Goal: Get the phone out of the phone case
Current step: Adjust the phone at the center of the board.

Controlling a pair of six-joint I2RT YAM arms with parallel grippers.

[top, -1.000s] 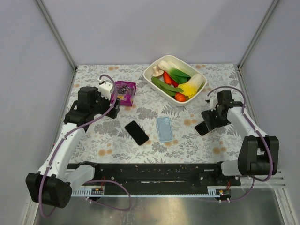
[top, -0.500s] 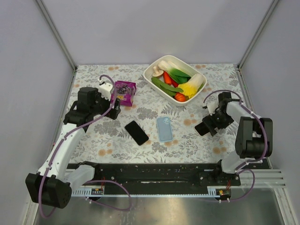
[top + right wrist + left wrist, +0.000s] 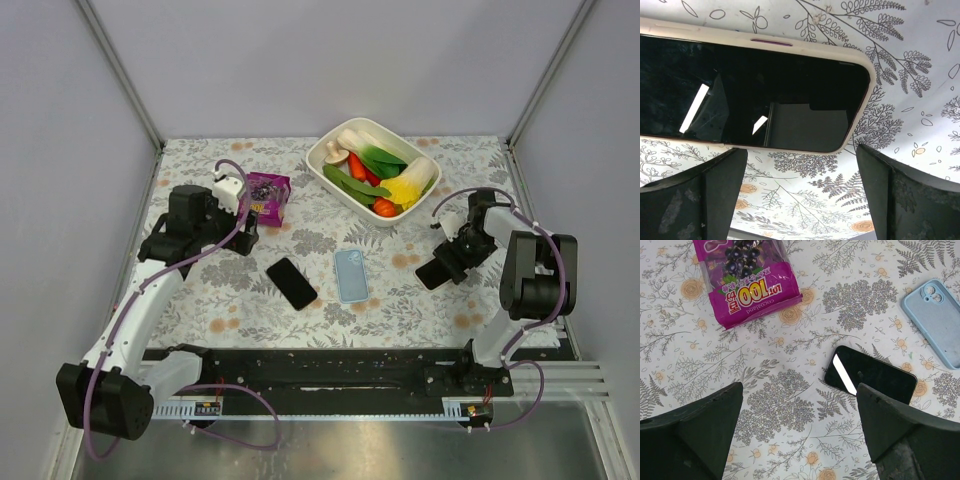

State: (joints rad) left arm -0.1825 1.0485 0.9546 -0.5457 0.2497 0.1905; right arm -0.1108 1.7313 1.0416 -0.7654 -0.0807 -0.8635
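Right arm point(image 3: 535, 275) has folded since a second ago: elbow drawn in from low and wide at the bench point(image 3: 200, 300) edge to stand high and close beside the wrist. Right pincer point(image 3: 450, 260) itself has hardly shifted. Left arm point(image 3: 150, 290) much as it was.

Right side: upper link upright, forearm doubled back toward the far right of the bench, wrist tipped down. Right pincer spread as wide as it goes, nothing in it. From its wrist camera both fingers point(image 3: 695, 195) show at the bottom corners. The phone point(image 3: 750, 95) fills the upper part of the view, screen up, lying flat on the bench and seated in its pale phone case point(image 3: 715, 35). It lies just ahead of the fingertips. Contact: cannot tell.

Left side: long reach up the left edge, elbow high near the far left, wrist turned toward the middle. Left pincer point(image 3: 240, 215) also fully spread and empty, hanging above the bench.

Its view takes in:
- purple packet point(image 3: 747, 282), just beside the pincer in the top view
- bare black phone point(image 3: 870, 377)
- empty light-blue case point(image 3: 935, 320), near that phone but apart from it

White dish point(image 3: 318, 160) of vegetables sits at the far side, apart from both pincers.
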